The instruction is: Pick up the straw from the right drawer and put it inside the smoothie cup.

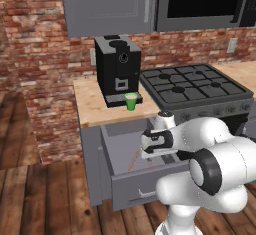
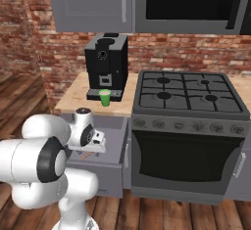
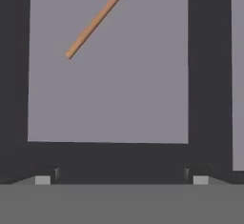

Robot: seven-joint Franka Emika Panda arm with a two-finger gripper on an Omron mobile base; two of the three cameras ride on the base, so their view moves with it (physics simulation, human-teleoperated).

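Left base view: right drawer (image 1: 120,151) pulled open below the wooden table (image 1: 92,106), with the straw (image 1: 134,160) lying flat and slanted on the drawer floor, toward the left-centre part. Smoothie cup (image 1: 131,101) upright on the table, touching the drip tray at the foot of the black coffee machine (image 1: 118,69). Gas stove (image 1: 197,86) just right of the table. White arm bent over the open drawer; claw (image 1: 148,146) hanging above the drawer beside the straw, apart from it. No readable writing or brand on the machine or the stove.

Right base view: same drawer open left of the oven front (image 2: 184,158), mostly hidden by the arm. Short piece of straw (image 2: 87,154) visible under the claw (image 2: 98,143). Green cup (image 2: 105,98) in front of the coffee machine (image 2: 105,65), well apart from the claw. No legible labels here either.

Hand view: looking down into the grey drawer floor (image 3: 109,94). Straw (image 3: 97,20) running diagonally from centre-left up to the top edge, far from the fingertips (image 3: 43,179). Tips spread wide apart, nothing between them.
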